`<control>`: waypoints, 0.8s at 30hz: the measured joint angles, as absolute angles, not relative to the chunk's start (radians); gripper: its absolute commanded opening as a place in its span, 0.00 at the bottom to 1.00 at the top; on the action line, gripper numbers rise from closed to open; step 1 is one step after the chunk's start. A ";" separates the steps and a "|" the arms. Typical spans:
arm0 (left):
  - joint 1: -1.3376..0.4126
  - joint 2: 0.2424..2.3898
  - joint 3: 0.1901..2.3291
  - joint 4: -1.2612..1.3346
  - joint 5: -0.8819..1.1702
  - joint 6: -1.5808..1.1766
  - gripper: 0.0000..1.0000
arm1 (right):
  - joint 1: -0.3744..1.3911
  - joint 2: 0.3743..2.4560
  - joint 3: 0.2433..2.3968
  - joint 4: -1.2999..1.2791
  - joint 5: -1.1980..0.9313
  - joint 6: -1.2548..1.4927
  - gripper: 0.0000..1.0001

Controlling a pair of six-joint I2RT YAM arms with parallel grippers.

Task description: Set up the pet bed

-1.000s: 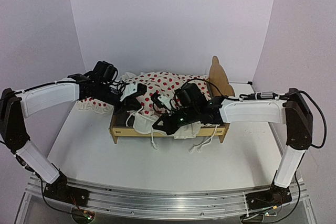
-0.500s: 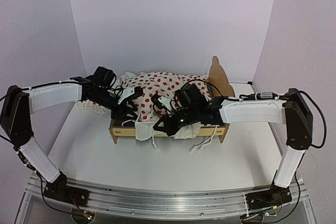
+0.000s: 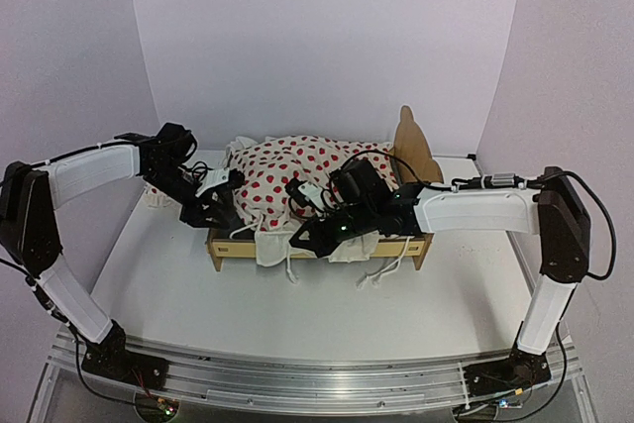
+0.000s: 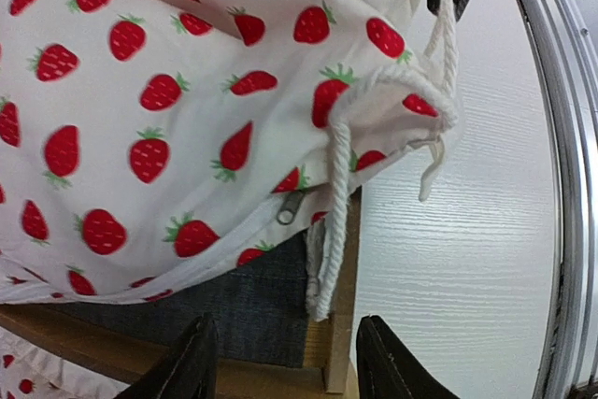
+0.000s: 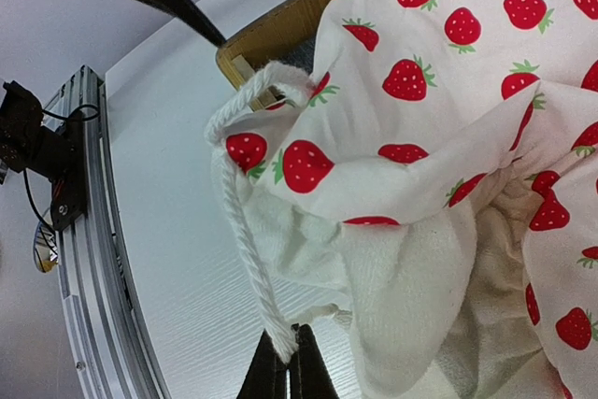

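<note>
The pet bed, a light plywood frame with a wavy headboard, stands mid-table under a white strawberry-print blanket. My left gripper hangs open at the bed's left end, holding nothing. In the left wrist view, that gripper straddles the bed's corner post beside the grey felt base. The blanket and its white cord lie just beyond. My right gripper is shut on the blanket's cord at the bed's front edge, and the right wrist view shows the gripper pinching the cord's end.
A strip of white ruffled cloth lies behind the left arm. More white cords trail onto the table in front of the bed. An aluminium rail runs along the near edge. Pale walls close the back and sides.
My left gripper has opened, let go of the blanket and drawn back left to the bed's end. The blanket's left corner now drapes over the frame. The right arm has not moved.
</note>
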State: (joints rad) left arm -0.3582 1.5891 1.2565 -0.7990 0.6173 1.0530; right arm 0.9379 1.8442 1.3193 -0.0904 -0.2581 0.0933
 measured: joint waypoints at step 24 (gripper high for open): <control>-0.506 1.698 1.198 -0.654 0.479 0.916 0.00 | 0.938 1.844 1.301 -0.096 -0.240 0.095 0.00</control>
